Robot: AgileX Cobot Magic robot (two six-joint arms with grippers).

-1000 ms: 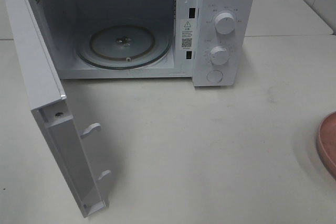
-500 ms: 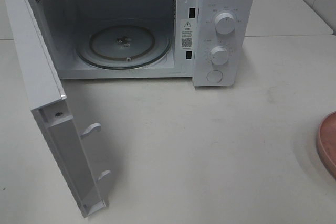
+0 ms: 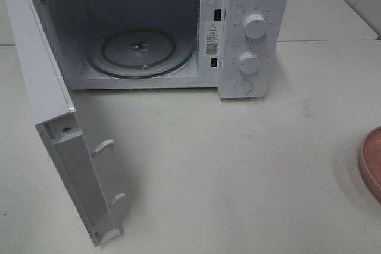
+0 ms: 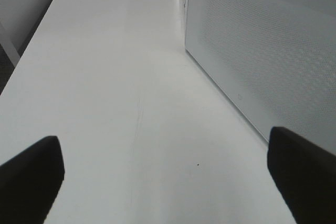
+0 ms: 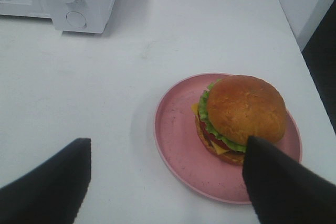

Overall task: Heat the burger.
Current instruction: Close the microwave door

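Burger point(image 5: 242, 115) on pink plate point(image 5: 178, 145); microwave point(image 3: 250, 4) door point(image 3: 53, 117) open.

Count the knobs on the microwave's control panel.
2. The upper knob sits above the lower knob on the panel right of the open cavity; a flat round button lies below them.

White desk point(image 3: 238, 165) carries my work area. Microwave point(image 3: 253, 4) sits directly on it at the back, door point(image 3: 44, 87) swung open toward the front-left. Pink plate point(image 5: 178, 145) rests on the desk well to the right of the microwave, only its edge showing in the high view.
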